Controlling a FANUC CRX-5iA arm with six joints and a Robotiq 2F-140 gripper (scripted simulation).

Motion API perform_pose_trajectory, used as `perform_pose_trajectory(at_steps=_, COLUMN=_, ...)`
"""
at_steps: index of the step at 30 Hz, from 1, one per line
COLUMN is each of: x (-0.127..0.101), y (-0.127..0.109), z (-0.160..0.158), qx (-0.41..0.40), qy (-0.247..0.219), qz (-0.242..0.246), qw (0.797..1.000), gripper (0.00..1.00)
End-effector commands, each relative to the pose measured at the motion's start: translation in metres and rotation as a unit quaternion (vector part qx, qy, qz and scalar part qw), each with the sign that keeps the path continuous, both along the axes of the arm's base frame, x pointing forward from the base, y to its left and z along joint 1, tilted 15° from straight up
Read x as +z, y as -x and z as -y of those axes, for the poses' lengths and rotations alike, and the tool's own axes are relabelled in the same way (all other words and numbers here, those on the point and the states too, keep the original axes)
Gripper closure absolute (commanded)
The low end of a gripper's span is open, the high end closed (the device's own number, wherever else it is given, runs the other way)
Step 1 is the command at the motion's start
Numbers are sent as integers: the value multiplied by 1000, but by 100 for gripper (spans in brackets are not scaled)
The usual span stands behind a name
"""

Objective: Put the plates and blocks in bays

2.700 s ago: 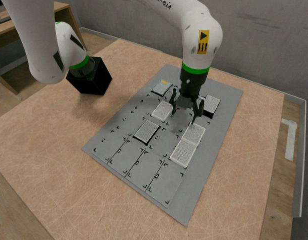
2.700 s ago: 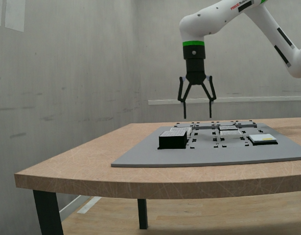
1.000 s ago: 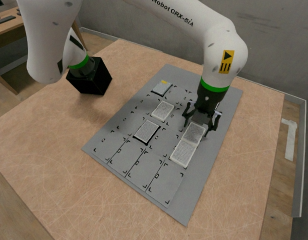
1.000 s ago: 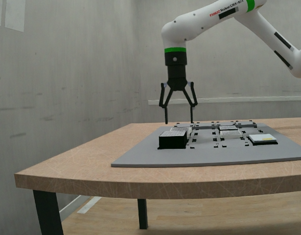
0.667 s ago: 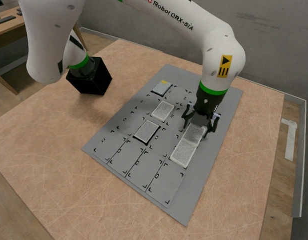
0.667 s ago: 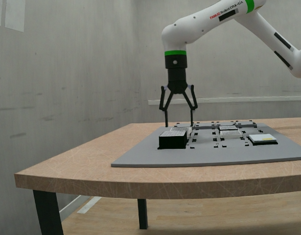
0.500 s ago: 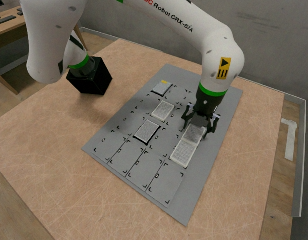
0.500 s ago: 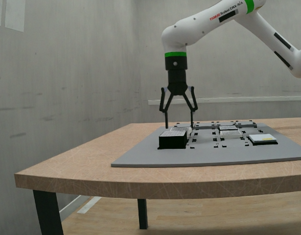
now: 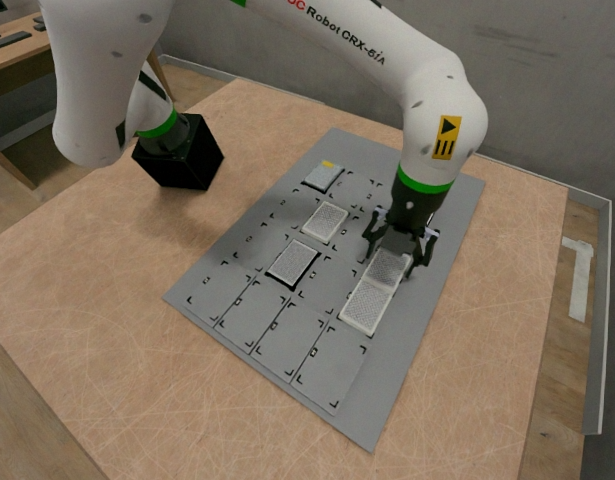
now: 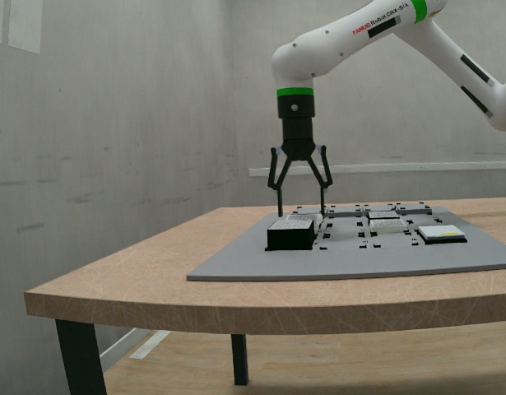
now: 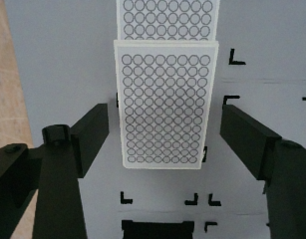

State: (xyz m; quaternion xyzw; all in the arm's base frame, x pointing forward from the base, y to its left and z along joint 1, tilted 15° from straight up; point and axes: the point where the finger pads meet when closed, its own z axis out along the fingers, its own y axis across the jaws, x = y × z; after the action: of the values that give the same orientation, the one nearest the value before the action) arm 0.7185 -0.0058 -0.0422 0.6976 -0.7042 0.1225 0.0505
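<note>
My gripper (image 9: 389,265) (image 10: 301,213) (image 11: 164,119) is open and empty, fingers either side of and above a 96-well plate (image 9: 387,267) (image 11: 163,115) at bay 42. That plate is shifted towards column 4, its raised edge overlapping the 96-well plate (image 9: 368,308) (image 11: 167,19) in bay 43. Another 96-well plate (image 9: 325,222) (image 10: 387,225) is at bay 22. The black-sided 384-well plate (image 9: 294,261) (image 10: 383,214) is in bay 23. The culture plate's pale blue lid (image 9: 321,176) (image 10: 438,232) covers its dark body at bay 11; full seating is unclear.
The tall black deep-well block (image 10: 289,238) (image 11: 157,230) stands at bay 41, beside the gripper, mostly hidden in the top view. Column 4's raised floor (image 9: 330,369) runs along one side of the grey deck (image 9: 372,413) (image 10: 227,274). Bays 31, 32 and 33 hold nothing.
</note>
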Motion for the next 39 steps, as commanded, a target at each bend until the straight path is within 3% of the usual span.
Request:
perform_pose_trajectory(at_steps=1, x=1, y=-1, z=0, qx=0, qy=0, qz=1, qw=1000, gripper=30)
perform_pose_trajectory(at_steps=21, x=-18, y=-3, z=5, qx=0, qy=0, qz=1, qw=1000, gripper=30)
perform_pose_trajectory(at_steps=39, x=-18, y=-3, z=5, qx=0, qy=0, qz=1, qw=1000, gripper=33)
